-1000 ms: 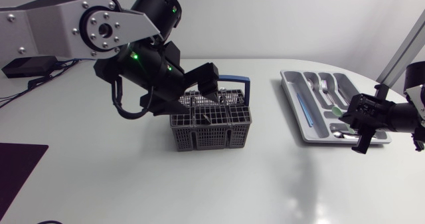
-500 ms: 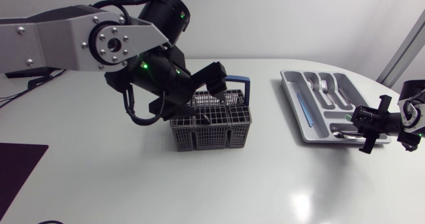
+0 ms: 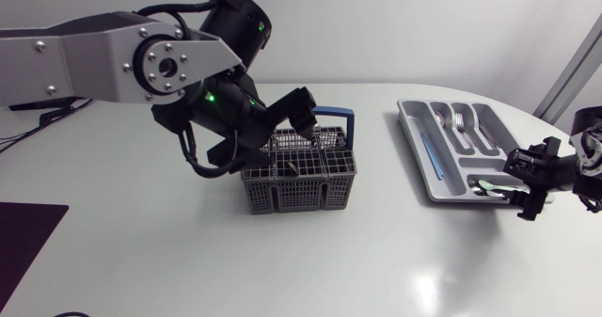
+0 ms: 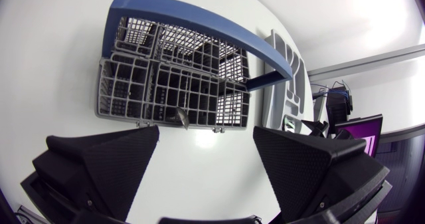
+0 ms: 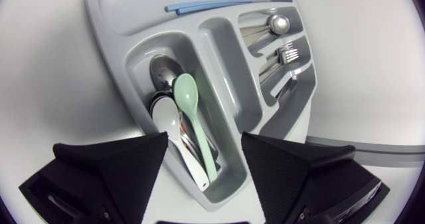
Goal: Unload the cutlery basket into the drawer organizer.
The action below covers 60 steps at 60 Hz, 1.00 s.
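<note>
The left gripper (image 4: 207, 129) hangs spread and empty just above the cutlery basket (image 4: 172, 84), on the side away from its blue handle (image 4: 199, 24). The left wrist view shows one dark utensil tip (image 4: 182, 115) standing in the row nearest the fingers. The left arm (image 3: 113, 58) bends steeply down over the basket.

Well apart from the basket, on its right-arm side, the right gripper (image 5: 204, 136) is open over the drawer organizer (image 5: 99, 11). The right wrist view shows a green spoon (image 5: 192, 127) on a white spoon (image 5: 169, 121) beneath the fingers, with forks (image 5: 285, 51) further ahead. The right arm (image 3: 588, 157) sits low.
</note>
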### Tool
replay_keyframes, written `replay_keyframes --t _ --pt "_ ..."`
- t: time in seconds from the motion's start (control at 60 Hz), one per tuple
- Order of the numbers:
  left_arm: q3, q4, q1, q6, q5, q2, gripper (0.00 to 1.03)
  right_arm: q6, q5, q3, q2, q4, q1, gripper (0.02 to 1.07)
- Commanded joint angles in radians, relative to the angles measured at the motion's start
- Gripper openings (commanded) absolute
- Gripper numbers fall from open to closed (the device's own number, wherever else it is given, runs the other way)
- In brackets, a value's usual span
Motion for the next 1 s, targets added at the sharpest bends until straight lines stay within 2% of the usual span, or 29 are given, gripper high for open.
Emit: replay_keyframes --t 0.0,0.15,0.35,0.4,0.483,0.567,0.633,0.85,0.9,0.917,0.933,0.983 --pt "-0.016 -0.015 -0.003 -0.045 -0.012 0.035 0.99 0.043 0.006 0.004 -0.045 -0.056 0.01 1.03" --pt "0.001 -0.026 -0.015 -0.079 -0.035 0.063 0.98 0.195 -0.047 0.016 -0.129 -0.147 0.045 1.03" --pt "0.024 -0.032 -0.019 -0.134 -0.087 0.113 0.9 0.424 -0.117 -0.01 -0.255 -0.138 0.07 1.02" --pt "0.033 -0.036 -0.021 -0.148 -0.087 0.126 0.88 0.465 -0.122 -0.03 -0.292 -0.138 0.087 0.96" --pt "0.047 -0.047 -0.019 -0.171 -0.087 0.144 0.79 0.493 -0.122 -0.065 -0.347 -0.13 0.116 0.93" --pt "0.062 -0.049 -0.018 -0.19 -0.089 0.164 0.59 0.516 -0.12 -0.1 -0.395 -0.128 0.152 0.93" --pt "0.07 -0.049 -0.019 -0.2 -0.089 0.176 0.55 0.533 -0.119 -0.126 -0.425 -0.128 0.186 0.93" --pt "0.085 -0.05 -0.018 -0.217 -0.076 0.205 0.55 0.577 -0.086 -0.186 -0.468 -0.121 0.269 0.93" --pt "0.085 -0.05 -0.018 -0.228 -0.076 0.207 0.4 0.58 -0.077 -0.192 -0.473 -0.121 0.281 0.93" --pt "0.085 -0.05 -0.016 -0.228 -0.076 0.207 0.4 0.579 -0.077 -0.194 -0.473 -0.121 0.283 0.93" --pt "0.087 -0.049 -0.016 -0.233 -0.076 0.207 0.34 0.58 -0.071 -0.198 -0.476 -0.119 0.289 0.93" --pt "0.087 -0.046 -0.016 -0.233 -0.076 0.207 0.32 0.582 -0.066 -0.204 -0.481 -0.116 0.295 0.93"
